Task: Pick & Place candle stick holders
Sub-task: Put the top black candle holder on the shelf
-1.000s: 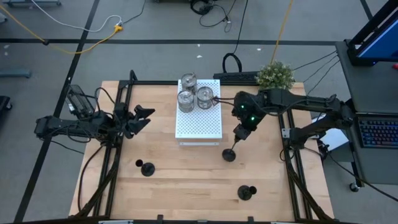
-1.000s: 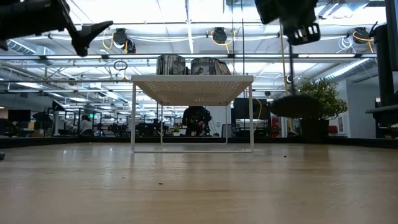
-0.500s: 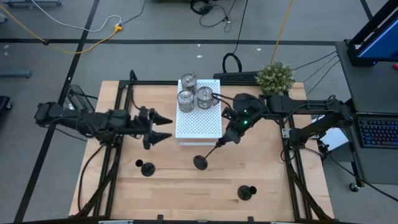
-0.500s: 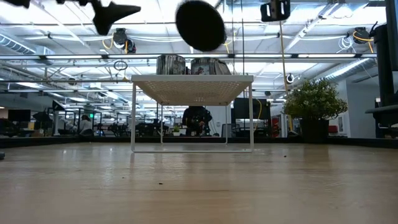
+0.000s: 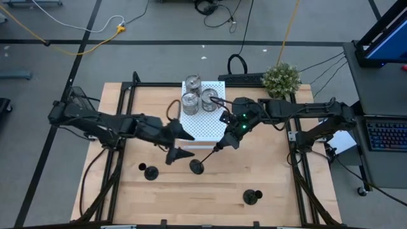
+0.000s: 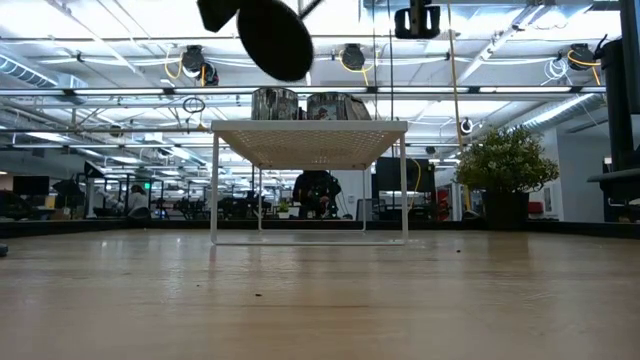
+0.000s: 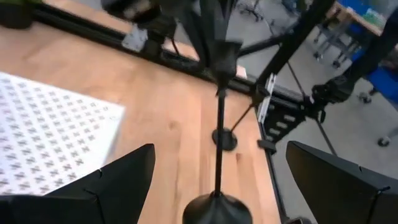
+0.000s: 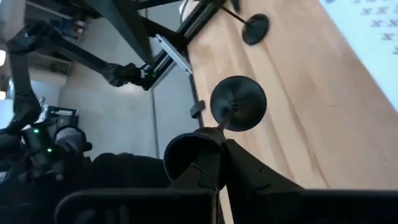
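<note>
- The right end effector (image 5: 225, 141) sits over the middle of the counter, just off the near right corner of the white perforated board (image 5: 203, 121), with its fingers closed on the thin stem of a black candle stick holder (image 5: 198, 166).
- That held holder hangs tilted in the air, its stem slanting down and to the left from the fingers and its round base hanging lowest; in the low view the base (image 6: 273, 38) floats high above the counter, higher than the board's top.
- The left end effector (image 5: 180, 144) is spread wide just to the left of the held holder, one finger near the board's near left edge and the other pointing at the holder's base; in the left wrist view the stem (image 7: 219, 143) stands between its two parted fingers without touching either.
- Two more black holders stand on the wooden counter (image 5: 280, 184): one (image 5: 150, 172) near left of the held one, another (image 5: 252, 196) near right, well apart from both arms.
- Three shiny silver cans (image 5: 192, 85) (image 5: 189, 102) (image 5: 209, 99) cluster on the far end of the board, touching or nearly touching each other.
- A green bushy plant (image 5: 281, 77) stands at the counter's far right edge, beyond the right arm.
</note>
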You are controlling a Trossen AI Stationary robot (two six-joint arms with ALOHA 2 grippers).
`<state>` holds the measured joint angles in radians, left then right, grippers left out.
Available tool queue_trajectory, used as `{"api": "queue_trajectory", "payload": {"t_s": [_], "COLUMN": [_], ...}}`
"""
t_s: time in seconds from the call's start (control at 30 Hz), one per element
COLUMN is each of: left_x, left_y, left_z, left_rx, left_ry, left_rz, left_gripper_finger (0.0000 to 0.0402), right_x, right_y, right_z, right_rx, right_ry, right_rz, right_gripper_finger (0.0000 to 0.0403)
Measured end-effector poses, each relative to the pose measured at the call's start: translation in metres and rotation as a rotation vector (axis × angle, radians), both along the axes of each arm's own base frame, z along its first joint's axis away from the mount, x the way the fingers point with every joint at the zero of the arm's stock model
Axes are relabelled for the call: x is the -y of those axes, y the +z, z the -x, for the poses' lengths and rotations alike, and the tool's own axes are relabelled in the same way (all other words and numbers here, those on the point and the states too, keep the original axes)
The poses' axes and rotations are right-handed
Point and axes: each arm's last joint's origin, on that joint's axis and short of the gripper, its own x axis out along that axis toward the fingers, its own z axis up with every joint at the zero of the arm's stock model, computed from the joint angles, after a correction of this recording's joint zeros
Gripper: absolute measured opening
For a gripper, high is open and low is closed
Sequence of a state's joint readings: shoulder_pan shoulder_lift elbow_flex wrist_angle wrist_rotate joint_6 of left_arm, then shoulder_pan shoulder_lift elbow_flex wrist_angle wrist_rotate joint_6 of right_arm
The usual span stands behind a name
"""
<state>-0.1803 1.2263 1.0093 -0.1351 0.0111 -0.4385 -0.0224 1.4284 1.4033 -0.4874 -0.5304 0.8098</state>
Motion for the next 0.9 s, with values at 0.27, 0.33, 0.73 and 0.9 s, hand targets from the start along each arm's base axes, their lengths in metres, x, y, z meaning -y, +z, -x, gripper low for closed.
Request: {"api": "queue_trajectory", "payload": {"t_s": [0.27,0.33,0.73,0.9], "left_x": [0.008,0.010,0.018,0.018], "left_y": [-0.007,-0.007,-0.009,-0.009], "left_z": [-0.032,-0.039,-0.070,-0.070], "left_rx": [-0.058,-0.067,-0.085,-0.092], "left_ry": [-0.072,-0.092,-0.172,-0.181], "left_rz": [0.012,0.019,0.044,0.052], "left_gripper_finger": [0.0365,0.0365,0.0365,0.0365], "right_x": [-0.006,-0.007,-0.013,-0.013], "right_y": [0.006,0.006,-0.006,-0.004], "right_z": [-0.008,-0.008,-0.017,-0.017], "right_rx": [0.105,0.117,0.096,0.114], "right_ry": [0.042,0.048,0.086,0.090], "right_rz": [-0.003,0.002,0.034,0.039], "right_gripper_finger": [0.0000,0.0000,0.0000,0.0000]}}
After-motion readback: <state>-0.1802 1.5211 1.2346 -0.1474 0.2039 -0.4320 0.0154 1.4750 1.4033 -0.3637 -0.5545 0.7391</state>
